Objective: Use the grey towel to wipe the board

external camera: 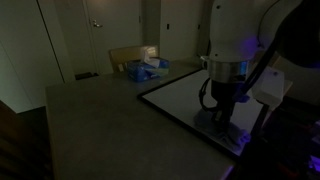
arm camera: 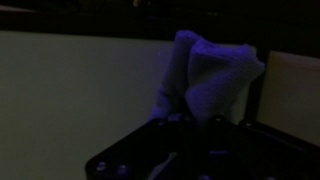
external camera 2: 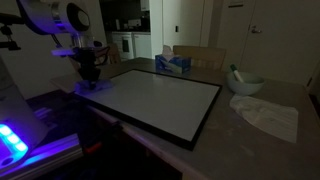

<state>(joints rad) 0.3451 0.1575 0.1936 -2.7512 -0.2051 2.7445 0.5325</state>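
The white board (external camera: 180,95) with a dark frame lies flat on the table, and it shows in both exterior views (external camera 2: 165,100). My gripper (external camera: 222,108) points down over one corner of the board (external camera 2: 90,72). It is shut on the grey towel (arm camera: 215,75), which bunches up between the fingers in the wrist view. The towel's lower end (external camera: 222,125) rests on the board near its edge (external camera 2: 93,86). In the wrist view my gripper (arm camera: 195,125) is dark and the fingertips are hard to make out. The board surface (arm camera: 80,90) fills the left of that view.
The room is dim. A blue tissue box (external camera 2: 172,63) stands beyond the board's far edge (external camera: 143,68). A pale bowl (external camera 2: 245,82) and a crumpled white cloth (external camera 2: 265,112) lie on the table (external camera: 90,110) beside the board. A chair (external camera: 125,55) stands behind.
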